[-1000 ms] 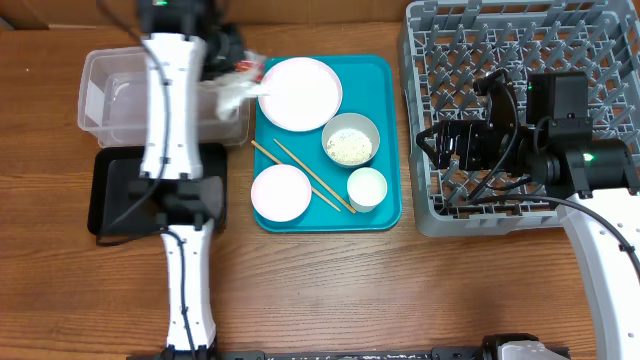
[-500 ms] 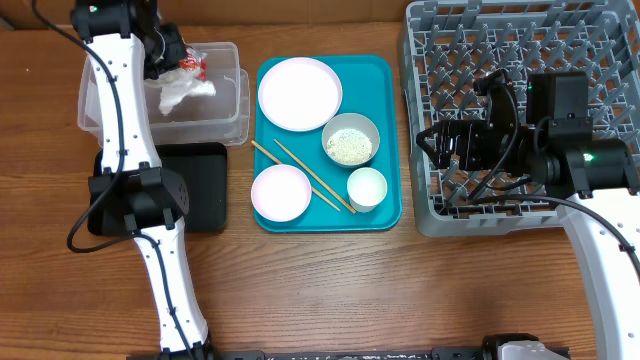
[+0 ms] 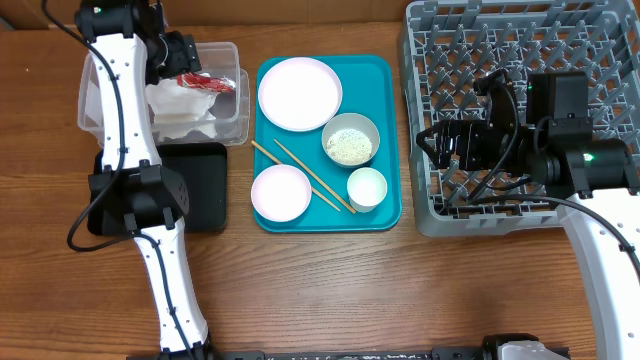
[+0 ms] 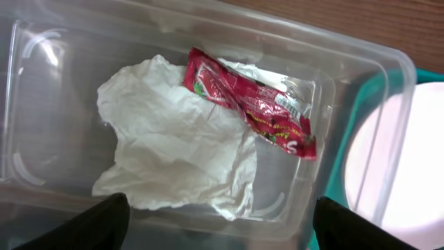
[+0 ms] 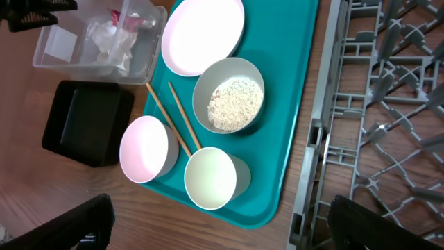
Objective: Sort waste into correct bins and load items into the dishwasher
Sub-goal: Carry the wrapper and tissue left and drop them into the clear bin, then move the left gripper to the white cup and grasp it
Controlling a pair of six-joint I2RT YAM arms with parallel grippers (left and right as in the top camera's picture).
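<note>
The left jaws stood wide apart with nothing between them, hanging just above the clear tub (image 4: 361, 90), their two dark tips showing at the bottom corners of the left wrist view. Directly beneath them, inside the tub, lay the crumpled napkin (image 4: 173, 146), and the red wrapper (image 4: 253, 104) rested partly on the napkin's upper edge, slanting toward the tub's right-hand wall. The black tray (image 3: 205, 185) sat on the table (image 3: 330, 290) just beside the tub, on its near side. The right jaws were likewise apart and held nothing, poised over the left part of the grey dish rack (image 3: 500, 40) and pointing toward the teal tray (image 5: 291, 139) next to it. On that tray, the plate (image 5: 203, 35) lay at the far end. A bowl (image 5: 227, 104) holding the rice (image 5: 234, 105) sat just beside it. The empty bowl (image 5: 144, 148) and the cup (image 5: 210, 178) stood at the near end, and the chopsticks (image 5: 173, 118) lay side by side, slanting between the two bowls. I could see no dishes in the rack.
</note>
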